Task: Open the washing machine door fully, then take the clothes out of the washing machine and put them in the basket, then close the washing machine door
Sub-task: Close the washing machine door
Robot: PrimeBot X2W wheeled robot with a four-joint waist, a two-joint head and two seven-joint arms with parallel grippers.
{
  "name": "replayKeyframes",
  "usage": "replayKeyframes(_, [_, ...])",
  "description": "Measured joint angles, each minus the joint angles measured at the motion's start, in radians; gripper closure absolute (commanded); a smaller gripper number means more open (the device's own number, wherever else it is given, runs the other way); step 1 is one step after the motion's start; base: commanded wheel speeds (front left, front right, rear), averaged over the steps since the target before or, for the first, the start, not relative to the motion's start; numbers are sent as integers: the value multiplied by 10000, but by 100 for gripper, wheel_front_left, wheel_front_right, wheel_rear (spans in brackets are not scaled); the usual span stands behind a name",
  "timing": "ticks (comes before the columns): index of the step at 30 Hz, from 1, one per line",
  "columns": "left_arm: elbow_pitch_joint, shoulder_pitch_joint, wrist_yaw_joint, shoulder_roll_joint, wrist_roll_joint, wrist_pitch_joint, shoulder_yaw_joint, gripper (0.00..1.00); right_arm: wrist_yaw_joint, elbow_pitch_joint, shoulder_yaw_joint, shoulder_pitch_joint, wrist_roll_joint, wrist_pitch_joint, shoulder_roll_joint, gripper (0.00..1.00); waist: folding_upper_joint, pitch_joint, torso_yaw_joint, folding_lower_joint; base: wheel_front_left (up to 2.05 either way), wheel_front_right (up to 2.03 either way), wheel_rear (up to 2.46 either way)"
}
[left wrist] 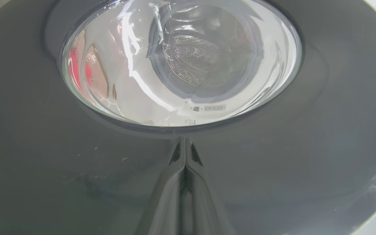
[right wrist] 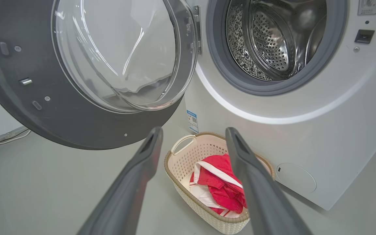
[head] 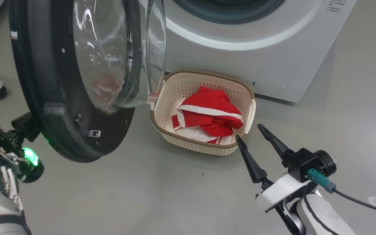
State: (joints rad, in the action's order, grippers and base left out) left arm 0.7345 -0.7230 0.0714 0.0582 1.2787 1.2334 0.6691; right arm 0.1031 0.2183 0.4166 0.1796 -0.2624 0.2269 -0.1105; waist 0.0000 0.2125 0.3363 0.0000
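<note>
As my left gripper (left wrist: 184,169) is pressed shut w/ tips at the outer face of the washing machine door (head: 57,124), and my right gripper (head: 249,131) hangs spread, empty, just beside the basket (head: 191,141), unloading looks done. The clothes (head: 211,112) lie in the basket. The drum (right wrist: 273,42) of the washing machine (head: 273,58) behind the basket looks bare. Remaining: door, open above the basket's left end, needs shutting.
</note>
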Motion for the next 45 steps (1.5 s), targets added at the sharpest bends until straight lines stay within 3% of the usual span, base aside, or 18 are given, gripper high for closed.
replayKeyframes(4, [-280,188,0,-311,79,311,-82,100,0,46,35,-30,0,2,19,0,1,-63,-16,0,0,0,0])
replayKeyframes(19, [-1661,1103,-35,-387,144,408,-330,100,0,201,117,-87,-15,81,94,0,0,-321,-139,0,0,0,0])
replayKeyframes(27, [-2696,1768,320,-416,-1068,-984,-683,100,-15,290,88,-285,-113,90,142,0,0,-551,-57,0,0,0,0])
replayKeyframes(31, [-3354,2171,489,-334,-2174,-1850,-1081,100,-17,309,65,-301,-211,113,151,0,0,-665,13,0,0,0,0])
replayKeyframes(36, [-4393,2926,541,385,-3954,-3005,-2021,100,-17,332,54,-367,-278,127,173,0,0,-819,87,0,0,0,0])
replayKeyframes(41, [-5578,3282,541,585,-4566,-3831,-3087,100,-17,370,58,-461,-291,134,192,0,0,-936,123,0,0,0,0])
replayKeyframes(43, [-6435,3763,541,1177,-5290,-4579,-4115,100,-19,370,56,-463,-305,155,201,0,1,-991,140,0,0,0,0])
replayKeyframes(45, [-6573,3957,541,1348,-5434,-4851,-4355,100,-19,374,54,-465,-326,165,211,0,0,-1010,144,-1,0,0,0])
